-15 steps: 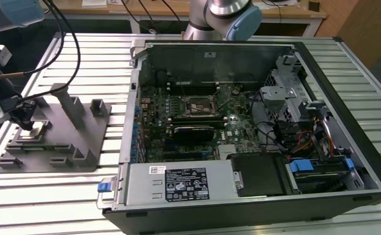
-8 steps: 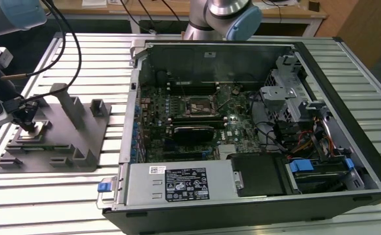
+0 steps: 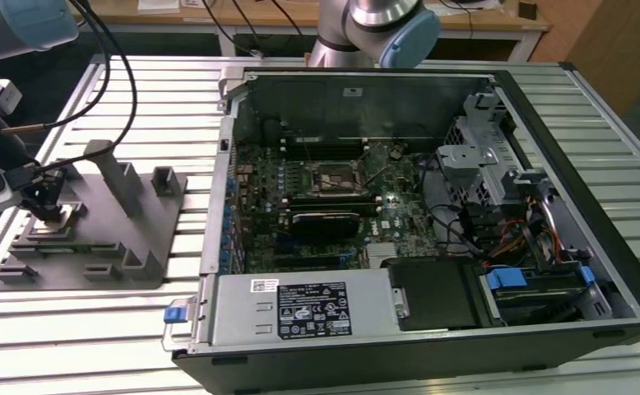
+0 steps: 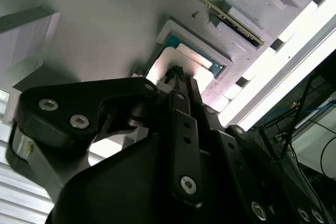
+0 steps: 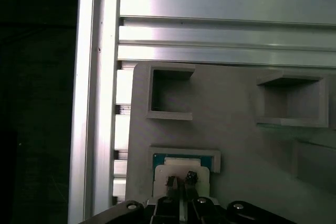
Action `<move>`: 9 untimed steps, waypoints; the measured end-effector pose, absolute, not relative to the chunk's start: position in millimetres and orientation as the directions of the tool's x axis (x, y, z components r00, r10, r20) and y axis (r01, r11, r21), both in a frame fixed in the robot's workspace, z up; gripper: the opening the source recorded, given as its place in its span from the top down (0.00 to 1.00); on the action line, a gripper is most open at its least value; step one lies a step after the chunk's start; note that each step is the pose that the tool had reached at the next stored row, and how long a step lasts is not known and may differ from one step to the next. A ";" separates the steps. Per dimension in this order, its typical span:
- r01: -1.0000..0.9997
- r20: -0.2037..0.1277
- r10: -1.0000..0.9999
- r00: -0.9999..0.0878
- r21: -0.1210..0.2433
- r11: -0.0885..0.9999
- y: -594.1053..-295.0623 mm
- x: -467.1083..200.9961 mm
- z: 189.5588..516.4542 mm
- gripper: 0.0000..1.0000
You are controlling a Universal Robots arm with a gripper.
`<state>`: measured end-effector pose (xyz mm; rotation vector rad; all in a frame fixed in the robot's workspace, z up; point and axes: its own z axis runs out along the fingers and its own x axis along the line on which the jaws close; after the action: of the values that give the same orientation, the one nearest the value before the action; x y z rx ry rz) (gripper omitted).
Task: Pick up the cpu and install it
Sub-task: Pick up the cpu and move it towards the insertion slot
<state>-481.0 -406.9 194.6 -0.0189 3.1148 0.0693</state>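
Barely begun: cpu point(image 5: 181, 165) lying in the fixture point(image 5: 236, 129) pocket, not yet lifted. Right over it, gripper point(image 5: 180, 179) with jaws close together, clamped on nothing. Well apart, socket point(image 3: 333, 178) in the case point(image 3: 364, 95), install undone.

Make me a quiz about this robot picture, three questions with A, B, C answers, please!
1. Where is the cpu?
A in a pocket of the block
B on a shelf
C on the floor

2. What colour is the block?
A red
B grey
C yellow

3. The computer case is:
A shut
B wrapped up
C open

Answers:
1 A, the cpu lies in the pocket right under the hand.
2 B, the block looks grey in the exterior view.
3 C, its circuit board shows inside.
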 end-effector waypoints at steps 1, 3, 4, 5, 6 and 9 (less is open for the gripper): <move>-0.013 -0.026 -0.012 -1.000 0.044 0.999 -406.9 -481.0 194.6 0.83; -0.013 -0.026 -0.012 -1.000 0.044 0.999 -406.9 -481.1 194.6 0.71; -0.013 -0.026 -0.012 -1.000 0.044 0.999 -406.9 -481.0 194.6 0.71; -0.013 -0.026 -0.012 -1.000 0.044 0.999 -406.9 -481.1 194.6 0.65; -0.013 -0.026 -0.012 -1.000 0.044 0.999 -406.9 -481.1 194.6 0.59; -0.013 -0.026 -0.012 -1.000 0.044 0.999 -406.9 -481.0 194.6 0.47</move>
<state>-481.0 -406.9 194.6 -0.0190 3.1148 0.0692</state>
